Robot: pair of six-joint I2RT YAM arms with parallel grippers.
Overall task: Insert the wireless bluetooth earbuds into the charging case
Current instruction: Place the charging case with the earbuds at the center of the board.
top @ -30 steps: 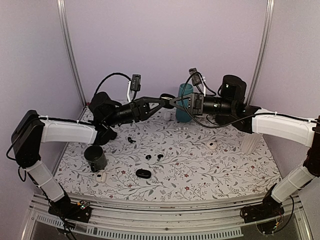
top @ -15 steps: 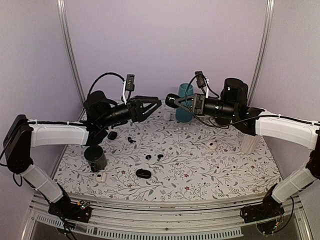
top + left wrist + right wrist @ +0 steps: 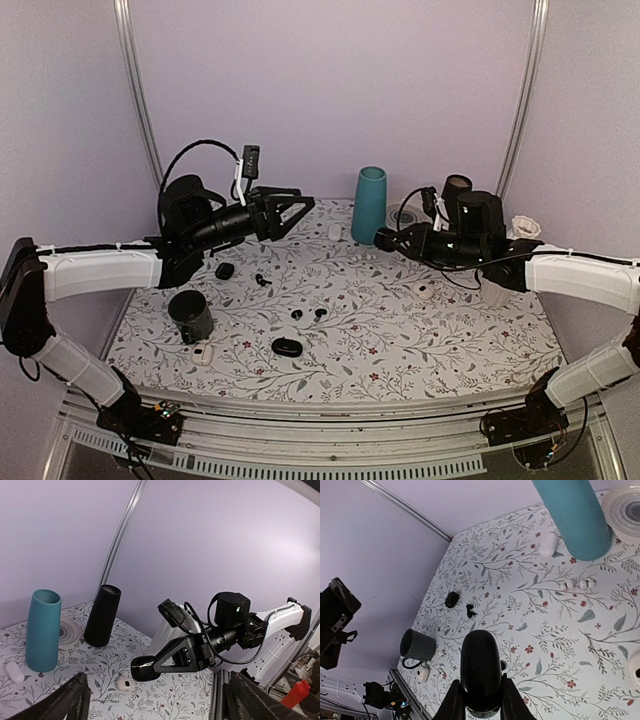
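Here, my right claw (image 3: 481, 684) is clenched on a glossy black, pebble-shaped charging case (image 3: 480, 655). It holds the case in the air over the far right part of the flower-patterned table (image 3: 450, 345), just right of a tall teal vase (image 3: 370, 204).

My left claw (image 3: 296, 208) hangs over the far left of the table. Its fingers are spread wide with nothing between them, and they point toward the right claw. The two claws are well apart.

The black earbuds (image 3: 320, 313) lie side by side on the table near its middle, lower than both claws, with neither claw touching them. A black oval case (image 3: 286, 347) lies just nearer than the earbuds. To their far left sit a tiny black piece (image 3: 262, 279) and a small black pebble shape (image 3: 224, 270).

At the near left stands a dark cup (image 3: 190, 315), with a small white case (image 3: 203, 353) just beside it. Another white case (image 3: 424, 291) rests on the right side. At the far edge, a black cylinder (image 3: 102, 615) stands right of the vase, with a white ringed plate (image 3: 67, 630) between them.
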